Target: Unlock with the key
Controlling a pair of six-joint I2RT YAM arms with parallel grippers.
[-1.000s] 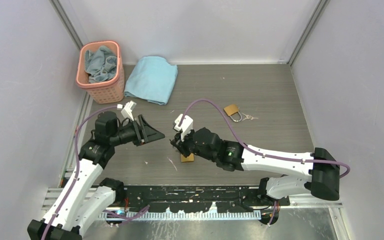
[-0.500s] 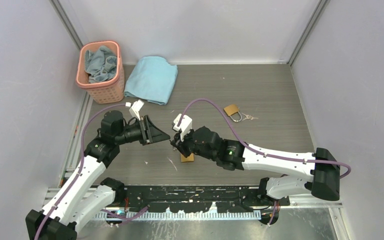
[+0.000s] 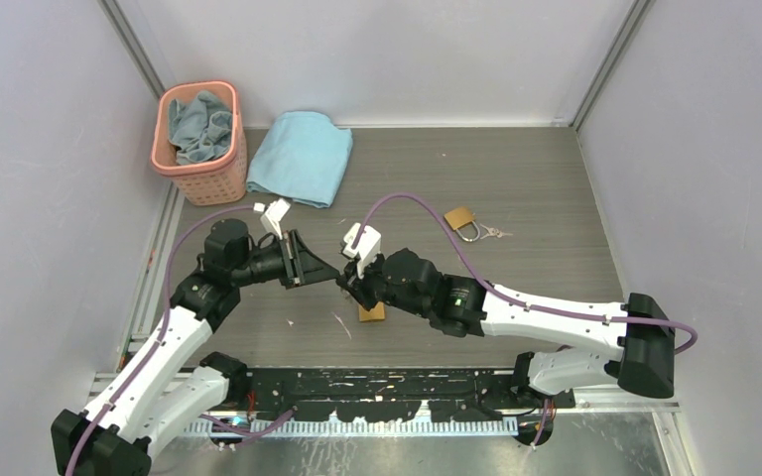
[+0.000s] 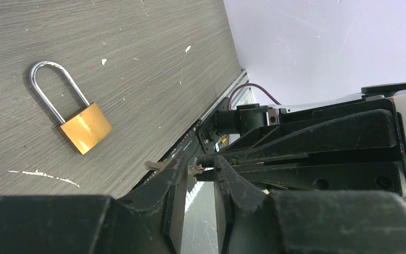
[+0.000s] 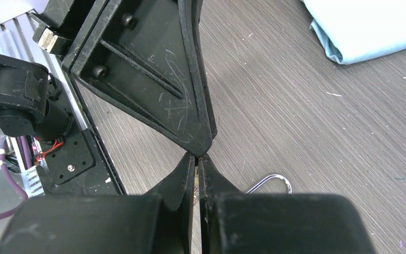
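Barely showing, the key point(image 4: 194, 169) is a silvery sliver pinched in the closed tips of the right gripper point(image 5: 196, 161), held above the middle of the worktop point(image 3: 546, 178). Its long axis runs along the line between the two arms, free end toward the left gripper point(image 3: 331, 270), whose fingers point(image 4: 175, 185) stand narrowly apart, one of them crossing in front of it. Below lies a brass padlock point(image 4: 84, 127), flat, half hidden under the right gripper from above (the left wrist view shows it whole, the right wrist view only its shackle point(image 5: 272, 182)). The top view also shows a second padlock point(image 3: 460, 220) with spare keys point(image 3: 494, 233) farther right, a blue towel point(image 3: 303, 157) and a pink basket point(image 3: 208, 177) at the far left.
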